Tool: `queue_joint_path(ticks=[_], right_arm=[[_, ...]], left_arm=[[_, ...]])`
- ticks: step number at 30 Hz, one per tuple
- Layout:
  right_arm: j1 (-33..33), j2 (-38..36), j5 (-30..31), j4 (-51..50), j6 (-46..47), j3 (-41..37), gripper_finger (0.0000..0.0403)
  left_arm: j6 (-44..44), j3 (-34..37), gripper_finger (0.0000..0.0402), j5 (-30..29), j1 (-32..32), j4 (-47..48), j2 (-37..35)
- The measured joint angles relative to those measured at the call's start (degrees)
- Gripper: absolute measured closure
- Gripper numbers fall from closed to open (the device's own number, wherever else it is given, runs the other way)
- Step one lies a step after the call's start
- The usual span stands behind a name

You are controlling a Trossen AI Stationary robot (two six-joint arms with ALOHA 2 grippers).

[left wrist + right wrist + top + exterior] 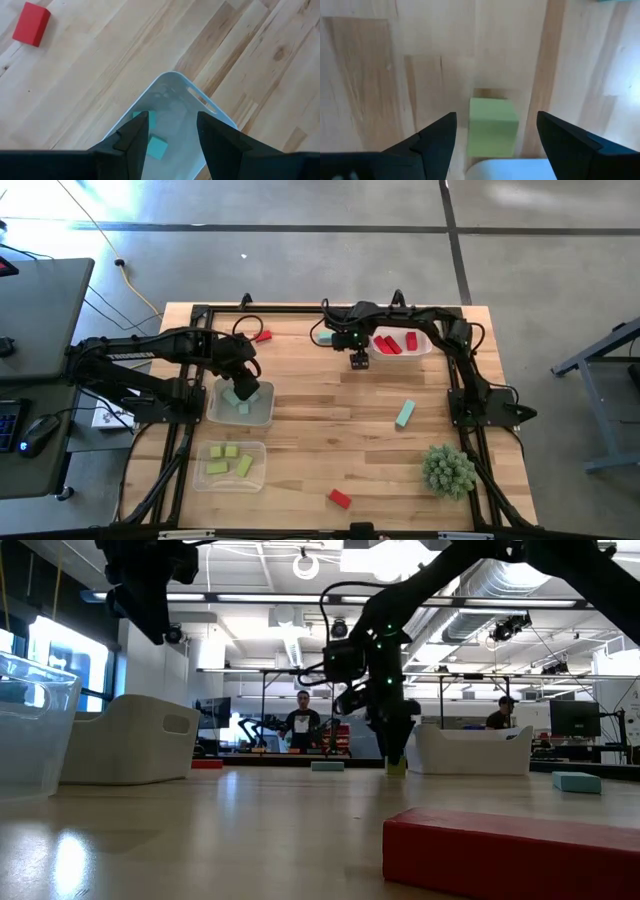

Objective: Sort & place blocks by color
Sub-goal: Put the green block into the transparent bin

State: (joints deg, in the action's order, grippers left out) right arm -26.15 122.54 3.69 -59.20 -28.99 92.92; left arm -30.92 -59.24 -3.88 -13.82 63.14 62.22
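Observation:
My right gripper [496, 125] is open and points down over a yellow-green block [492, 126] that rests flat on the table, beside the tray of red blocks [424, 340]. Its fingers stand on either side of the block without touching it. In the low view this gripper [392, 752] hangs just above the yellow-green block [396, 769]. My left gripper [172, 127] is open above the clear tray [210, 107] holding teal blocks [156, 147]. A third tray [258, 450] holds yellow-green blocks.
Loose on the table are a red block [263, 336], a teal block [325, 337], a teal bar [404, 414] and a red block [340, 498] near the front edge. The spiky plant ball [447, 470] sits at the near right. People stand in the room behind.

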Motion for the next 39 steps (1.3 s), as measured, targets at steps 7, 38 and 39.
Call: queue_joint_path(ticks=[7,38,39], right_arm=[[0.18,1.31,0.79,-0.29,0.27,0.0,0.018],[11.72,-9.7,-4.22,-0.12,27.66,0.02,0.0298],[12.41,-10.25,-4.22,0.54,29.17,0.02,0.0298]], left_arm=[[0.0,0.02,0.0245,0.0,-0.02,-0.01,0.0],[12.88,0.02,0.0245,4.18,-7.87,-5.67,0.01],[13.77,0.02,0.0245,4.96,-8.71,-6.94,0.02]])
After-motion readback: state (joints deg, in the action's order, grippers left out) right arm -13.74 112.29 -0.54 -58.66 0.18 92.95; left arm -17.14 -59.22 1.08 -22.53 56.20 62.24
